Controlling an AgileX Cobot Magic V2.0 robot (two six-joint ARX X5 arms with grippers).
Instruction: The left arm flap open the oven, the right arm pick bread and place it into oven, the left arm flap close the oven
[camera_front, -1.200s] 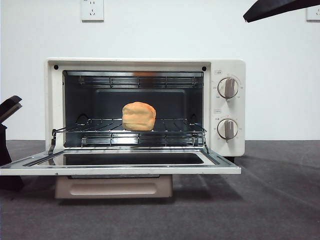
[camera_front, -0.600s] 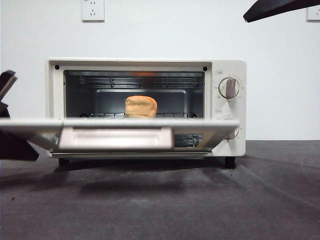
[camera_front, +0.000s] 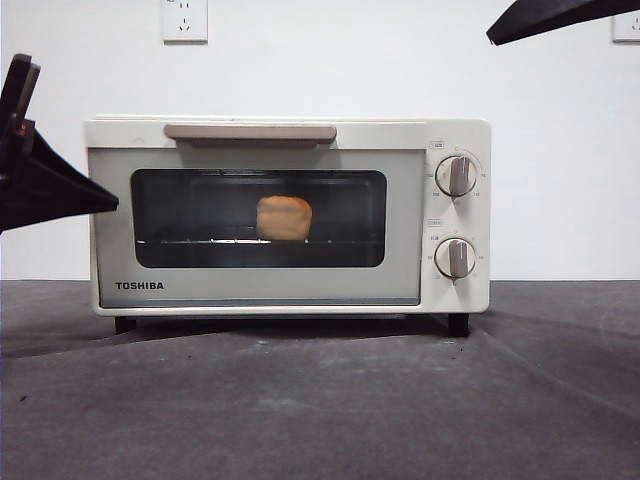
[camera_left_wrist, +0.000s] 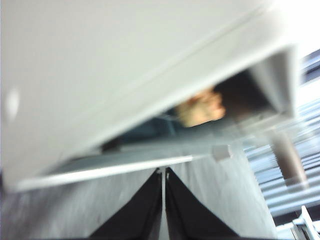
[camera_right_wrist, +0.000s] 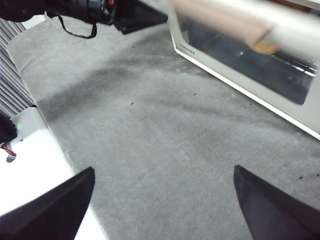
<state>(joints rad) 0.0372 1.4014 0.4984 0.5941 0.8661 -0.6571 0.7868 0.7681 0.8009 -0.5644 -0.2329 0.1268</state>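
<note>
Front view: oven (camera_front: 290, 215) door up and nearly shut, bread (camera_front: 284, 217) on the rack behind the glass; left claw (camera_left_wrist: 163, 200) pressed together beside the door, right claw (camera_right_wrist: 162, 200) spread, waiting; closing step looks nearly done, then only withdrawal.

Cream Toshiba oven (camera_front: 288, 215) sits upright on the tabletop, door flapped nearly shut, beige handle along the top edge; golden-orange bread (camera_front: 284, 217) is inside on the wire rack, roughly centered, showing through the dark glass window.
</note>
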